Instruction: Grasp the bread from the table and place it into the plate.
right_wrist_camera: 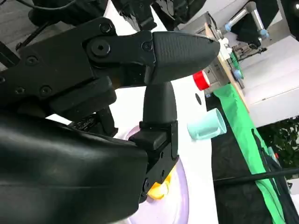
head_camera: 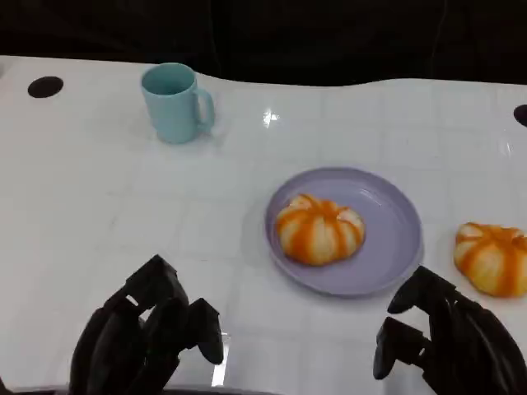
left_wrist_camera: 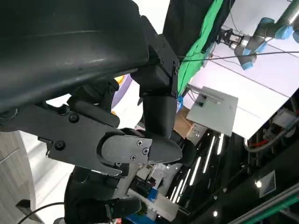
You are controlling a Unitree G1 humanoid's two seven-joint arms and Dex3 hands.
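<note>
While one orange-striped bun (head_camera: 319, 230) already sits in the lavender plate (head_camera: 395, 216), the bread (head_camera: 492, 257) I still have to fetch lies on the white surface (head_camera: 99, 206) just beside the plate's right rim. My right hand (head_camera: 449, 337) hovers near it, empty with fingers apart; my left hand (head_camera: 146, 333) hangs higher, empty, fingers nearly closed. I worry a careless reach could nudge the bun off the surface's edge, or clip the plate rim.
</note>
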